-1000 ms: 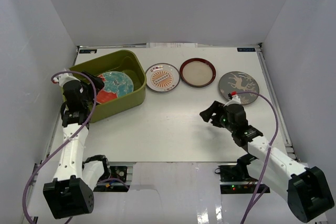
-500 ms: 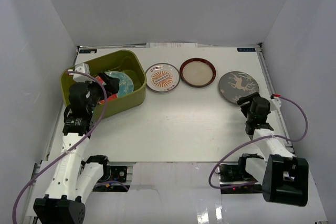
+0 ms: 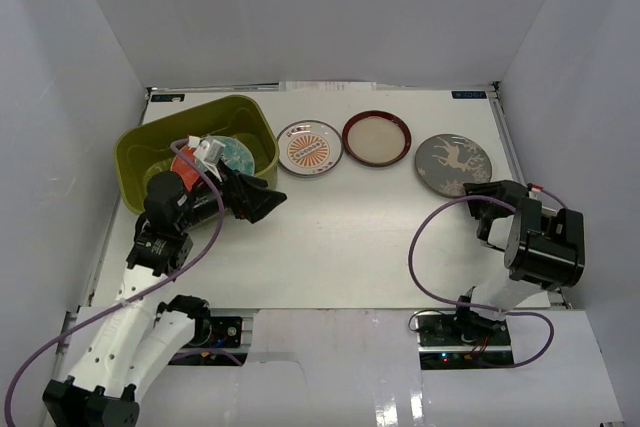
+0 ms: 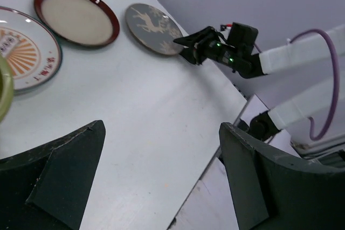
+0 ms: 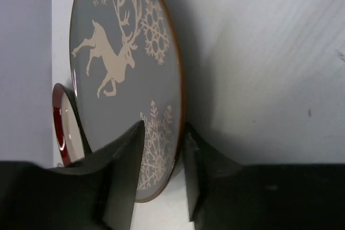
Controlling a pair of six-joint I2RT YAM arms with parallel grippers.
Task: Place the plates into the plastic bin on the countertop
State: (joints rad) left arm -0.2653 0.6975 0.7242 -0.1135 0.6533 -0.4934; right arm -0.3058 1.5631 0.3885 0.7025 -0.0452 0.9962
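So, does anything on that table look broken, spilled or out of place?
Nothing stands out. The orange sunburst plate, red-rimmed plate and deer plate lie flat in a row, unbroken; other plates sit inside the green bin. No spills.

Right hand [image 3: 480, 193] swings from the middle of the surface [image 3: 340, 237] to its right edge, fingers now narrowing on either side of the near rim of the grey deer plate [image 3: 453, 163]. Left hand [image 3: 256, 197] pulls out of the plastic bin [image 3: 200, 107] and hovers beside its near right corner.
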